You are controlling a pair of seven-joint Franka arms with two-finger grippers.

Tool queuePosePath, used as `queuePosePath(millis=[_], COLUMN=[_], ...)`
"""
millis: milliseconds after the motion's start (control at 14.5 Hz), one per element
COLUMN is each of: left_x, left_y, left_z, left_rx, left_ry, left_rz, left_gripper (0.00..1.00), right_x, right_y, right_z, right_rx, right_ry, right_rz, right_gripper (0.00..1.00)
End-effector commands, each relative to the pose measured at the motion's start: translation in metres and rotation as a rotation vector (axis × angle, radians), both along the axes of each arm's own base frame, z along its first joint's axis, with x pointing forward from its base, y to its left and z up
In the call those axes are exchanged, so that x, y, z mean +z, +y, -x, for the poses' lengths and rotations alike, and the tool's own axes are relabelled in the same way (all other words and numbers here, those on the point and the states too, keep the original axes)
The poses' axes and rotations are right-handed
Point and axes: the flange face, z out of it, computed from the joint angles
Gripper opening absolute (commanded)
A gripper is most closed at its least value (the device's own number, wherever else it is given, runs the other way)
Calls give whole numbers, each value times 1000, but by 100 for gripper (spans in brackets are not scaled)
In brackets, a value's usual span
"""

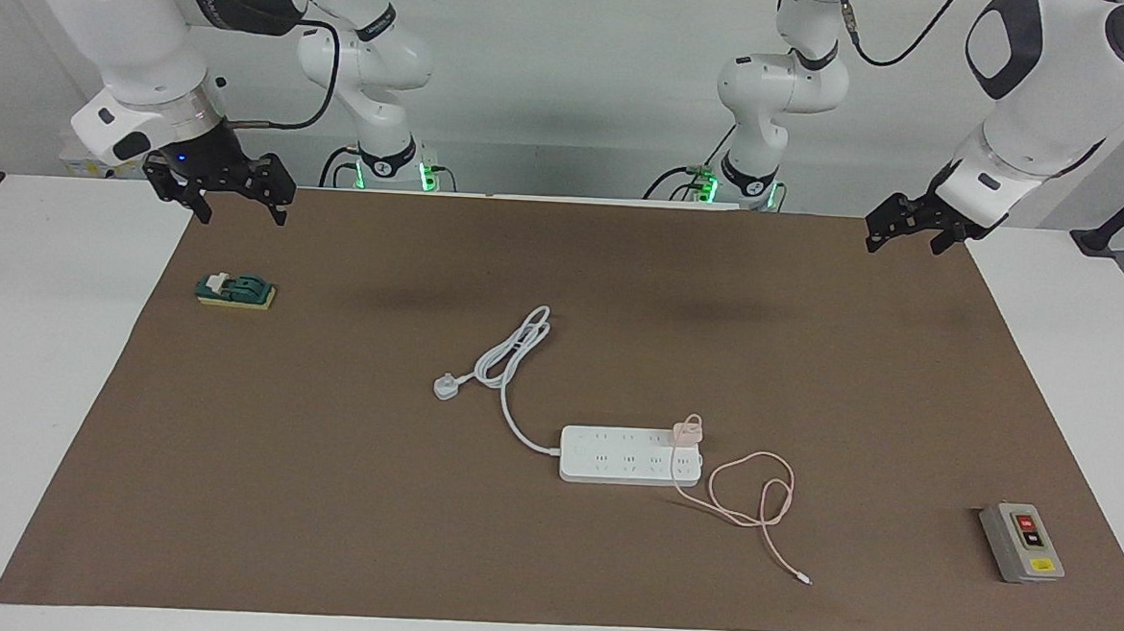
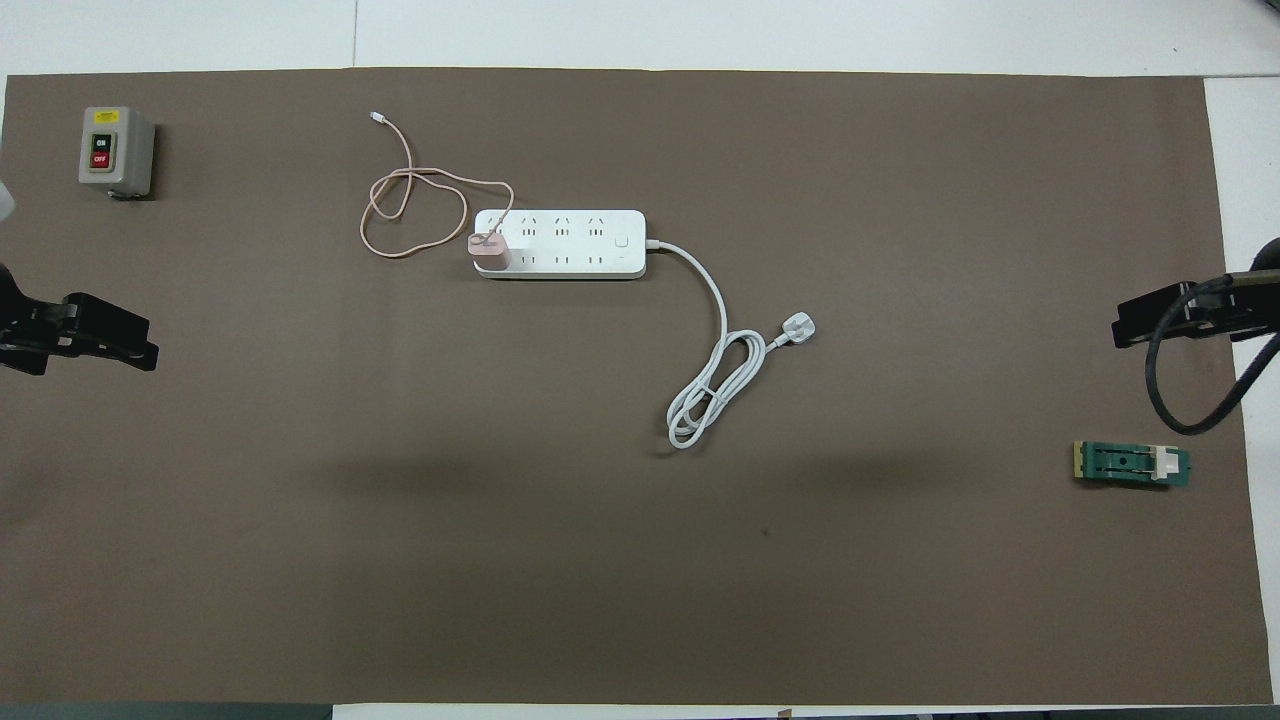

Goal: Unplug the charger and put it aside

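The charger (image 1: 687, 430) is a small pale pink cube plugged into the white power strip (image 1: 627, 456), at the strip's end toward the left arm's end of the table. Its thin pink cable (image 1: 755, 489) loops on the mat and ends in a white connector (image 1: 804, 580). The overhead view shows the charger (image 2: 490, 250), the cable (image 2: 410, 210) and the strip (image 2: 560, 243). My left gripper (image 1: 905, 243) (image 2: 140, 345) and my right gripper (image 1: 238, 210) (image 2: 1125, 330) both hang open and empty over the mat's two short ends. Both arms wait.
The strip's thick white cord (image 1: 512, 351) lies coiled toward the robots, its plug (image 1: 446, 386) loose on the mat. A grey box with red and black buttons (image 1: 1021, 543) stands toward the left arm's end. A small green block (image 1: 234, 291) lies below the right gripper.
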Motion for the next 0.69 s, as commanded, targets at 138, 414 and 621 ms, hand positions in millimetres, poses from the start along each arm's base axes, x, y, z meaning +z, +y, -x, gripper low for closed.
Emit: queuePosePath(millis=[138, 414, 621], left_x=[1, 0, 2], left_y=[-2, 3, 2], left_z=[5, 8, 4], left_rx=[-19, 14, 149], left_ry=[-17, -11, -43], left_rz=[-16, -20, -40], left_gripper=[100, 100, 100], right_x=[1, 2, 2], right_y=[-3, -3, -3], right_z=[8, 8, 8], right_rx=[-13, -15, -15], right_ry=[7, 5, 5], right_rz=[11, 11, 11], right_gripper=[100, 100, 100])
